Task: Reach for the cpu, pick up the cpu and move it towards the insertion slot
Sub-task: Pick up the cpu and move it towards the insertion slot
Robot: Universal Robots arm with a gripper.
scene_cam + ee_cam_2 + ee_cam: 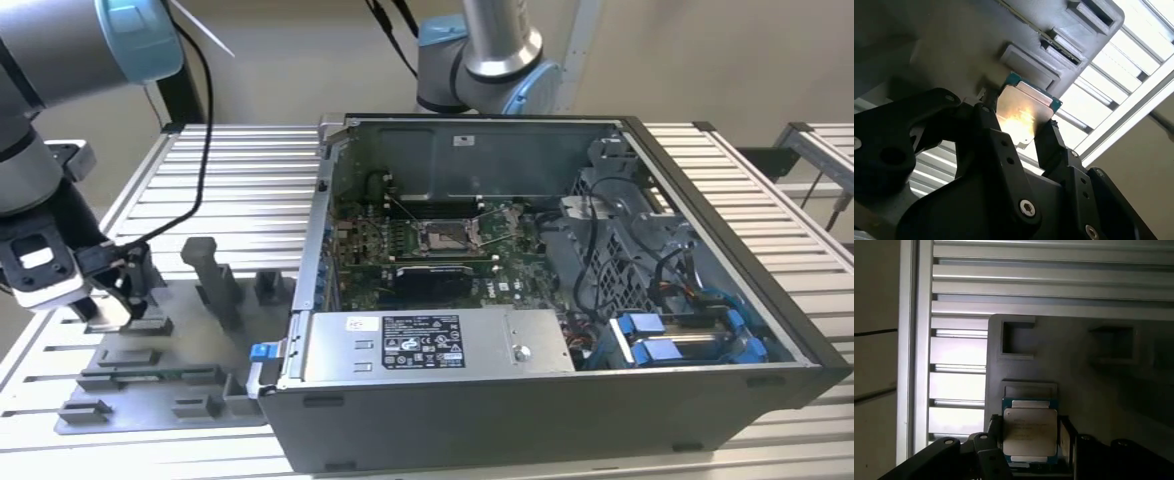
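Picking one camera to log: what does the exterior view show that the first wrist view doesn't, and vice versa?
Exterior view: the open case with the slot on its green board, apart from the tool. First wrist view: the cpu close up, its silvery top and green edge. Both: the grey tray on the slatted table, tool at it.

— Any print I should log from your end?
— Nothing I can read. I see a dark label [420, 342] on the silver box [527, 345], a small white sticker [465, 139] on the case [534, 155] back wall, and faint lines of print on the cpu [1030, 432] top, all too small for me.
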